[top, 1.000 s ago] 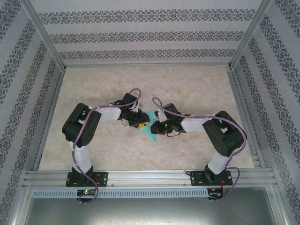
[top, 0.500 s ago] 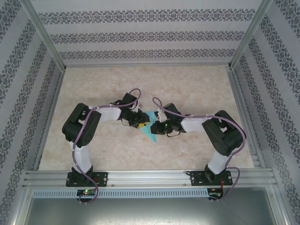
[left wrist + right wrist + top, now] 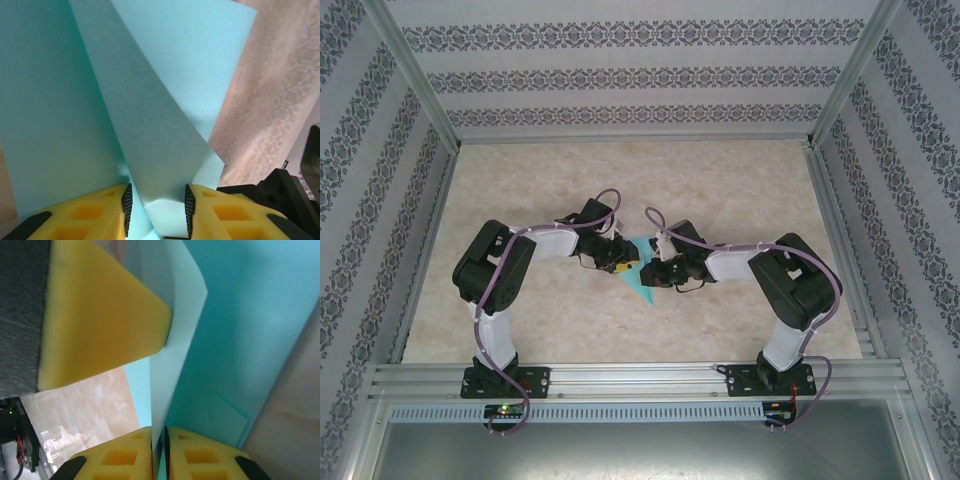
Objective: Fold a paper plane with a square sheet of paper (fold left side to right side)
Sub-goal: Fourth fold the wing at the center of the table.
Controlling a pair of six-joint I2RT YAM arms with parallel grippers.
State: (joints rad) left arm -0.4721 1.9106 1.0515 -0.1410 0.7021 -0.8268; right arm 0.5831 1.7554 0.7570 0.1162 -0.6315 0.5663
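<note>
- Lying mid-way across the worktop, the paper plane points its tip toward 6 o'clock.
- At its 9 o'clock, the left claw, part-open, straddles a raised flap.
- At 3 o'clock, the right claw pinches an edge tight.

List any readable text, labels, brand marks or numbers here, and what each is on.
No readable text anywhere.
paper: plain, unprinted.
left claw, right claw: yellow, unmarked.
walls: ornamental pattern, no letters.
arm bases: any markings are too small to read.
</note>
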